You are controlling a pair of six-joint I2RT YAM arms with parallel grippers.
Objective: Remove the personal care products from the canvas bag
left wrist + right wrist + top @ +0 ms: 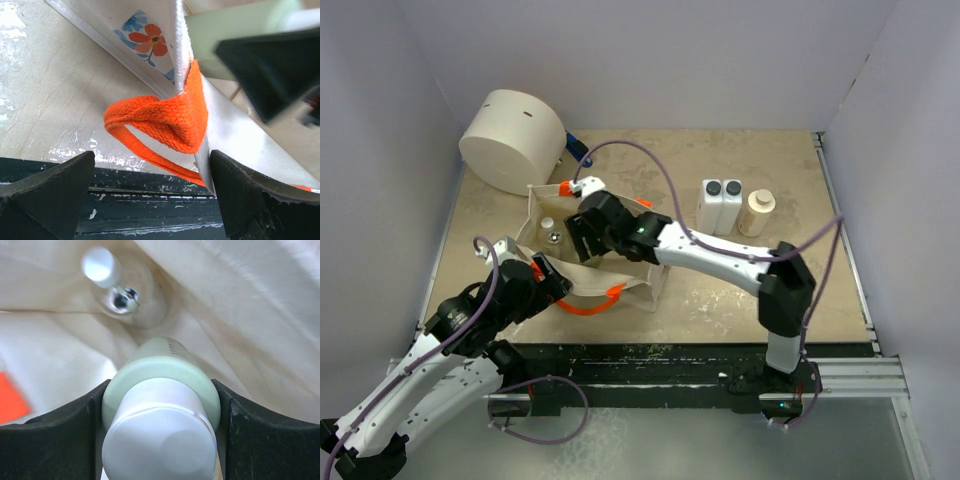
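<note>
canvas bag [582, 277]: stands left of centre on the table [700, 312], mouth up, with your right arm reaching down into it from the right.
already out: two white square bottles [711, 208] and the cream round bottle [757, 212] stand in a row at the far right, well apart from the bag.
left inside: the pale green bottle [162, 385] and, farther in against the cloth wall, the silvery-capped bottle [120, 287].
right gripper [160, 432]: your fingers are clamped on the pale green bottle, one on each side just below its white cap.
left gripper [152, 162]: fingers stand apart with the orange handle [165, 120] looped between them and nothing pinched. It sits at the bag's near left rim.
step in hand: by my reading, the grasp on the green bottle is made and the lift is not yet done.
next move: draw the bottle straight up clear of the rim, then carry it right toward the row. The soft walls may ride up with it, so closing your left fingers on the strap would steady the bag.
materials: the bag is limp, creased cloth and the handle is coarse, thick webbing. The green bottle is smooth, round plastic, likely slippery. The silvery top is shiny and narrow, a smaller target.
large cream cylinder [515, 140]: far left behind the bag, not part of your job.
</note>
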